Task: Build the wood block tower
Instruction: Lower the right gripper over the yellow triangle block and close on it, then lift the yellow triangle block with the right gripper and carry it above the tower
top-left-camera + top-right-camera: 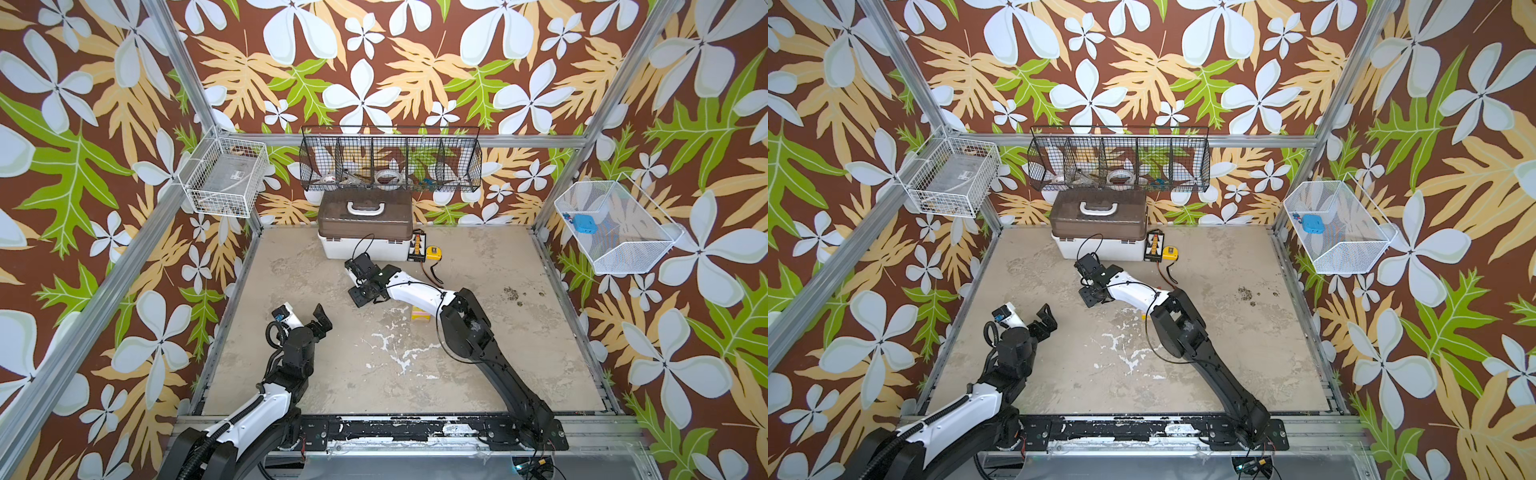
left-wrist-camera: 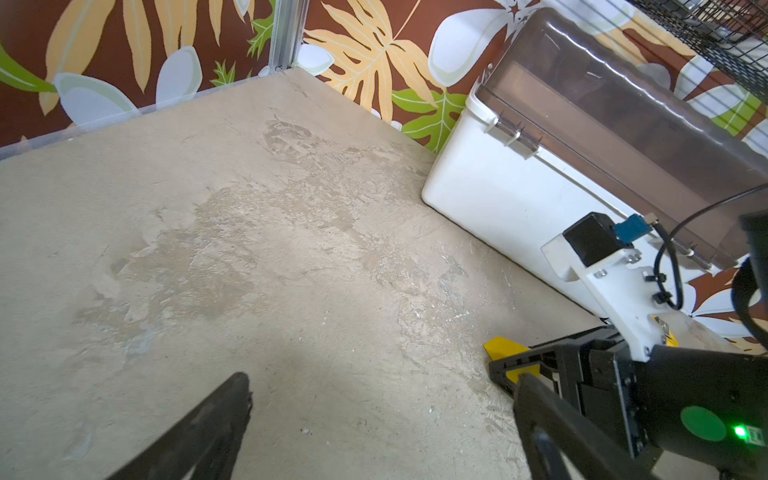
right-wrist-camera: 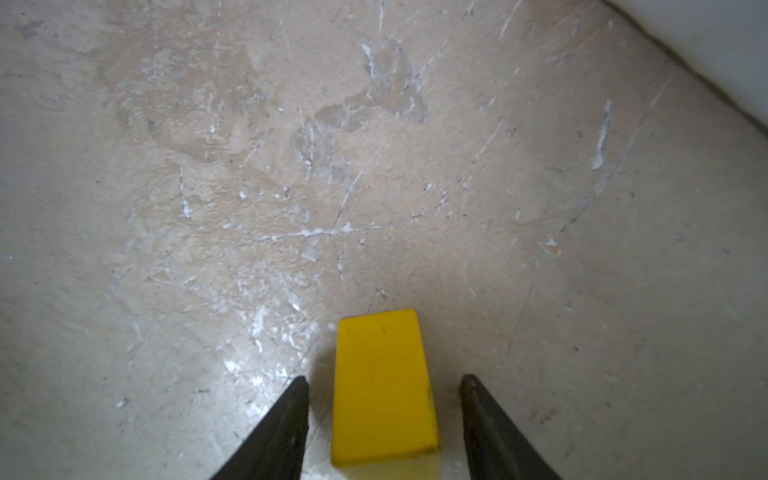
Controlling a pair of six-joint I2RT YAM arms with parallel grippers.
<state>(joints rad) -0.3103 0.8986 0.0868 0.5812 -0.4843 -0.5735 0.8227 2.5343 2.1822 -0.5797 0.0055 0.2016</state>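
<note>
Worn beige tabletop inside a cell papered with leaves and flowers; both arms reach in from the near edge.

Right end effector: you see its two dark fingers standing apart, one on each side of a yellow block. A strip of tabletop shows in each gap, so nothing is clamped yet. The block rests on the tabletop between the fingers and reaches out past their tips. In the left wrist view a corner of it pokes out from the same fingers. Both top views hide it beneath the wrist.

Left end effector: spread wide and empty, hovering over bare tabletop, well apart from the block and to the near left of the right one.

Handling, as a judgement: painted wood of this kind should be light and rigid and will not give under pressure. Its smooth paint may let it slide or twist if you pinch it off-centre. Take it across the two long flat sides, near mid-length, with the pads square to the faces.

Outward from the right end effector: behind its forearm show pale yellow and orange blocks, probably the tower's start, though mostly covered. Beyond the fingertips stands a white box with a brown lid, and beside that a yellow tape measure.
</note>
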